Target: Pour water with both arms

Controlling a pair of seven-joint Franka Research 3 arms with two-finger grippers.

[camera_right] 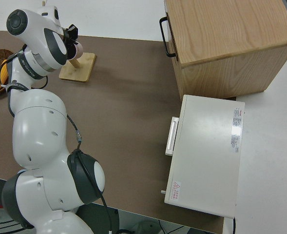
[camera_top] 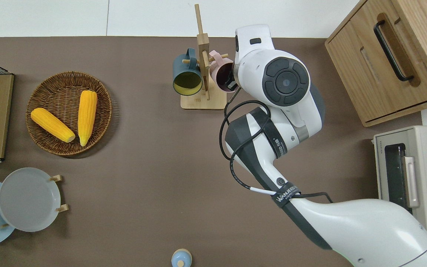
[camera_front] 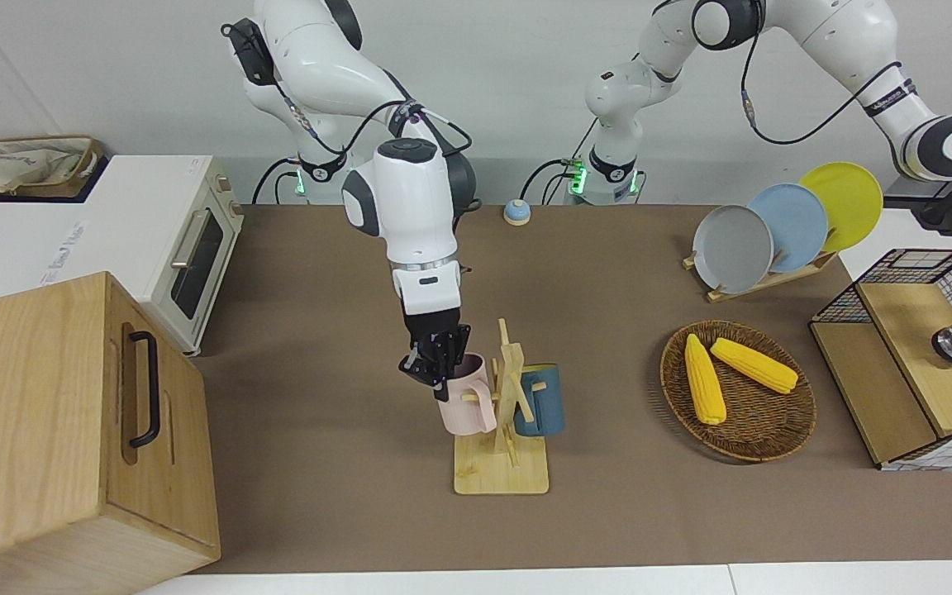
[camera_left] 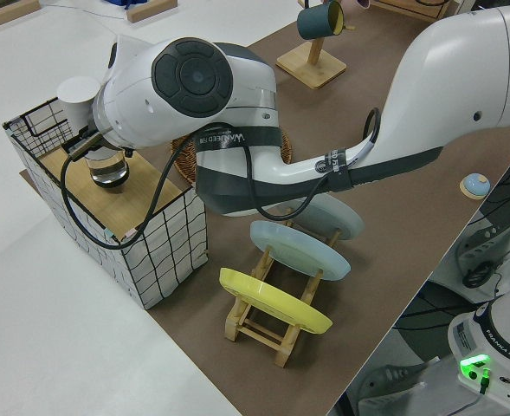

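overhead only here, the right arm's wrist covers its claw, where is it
Observer: The front view shows the right claw at the rim of the pink mug, which hangs on the wooden rack.
Operator: and the left arm, not in my frame at all
Observer: The left claw is at the wire crate at the left arm's end of the table, holding a glass above the crate's wooden lid.
Operator: i count two plates, is that all
Observer: No, a yellow plate stands in the same plate rack, just outside your frame.
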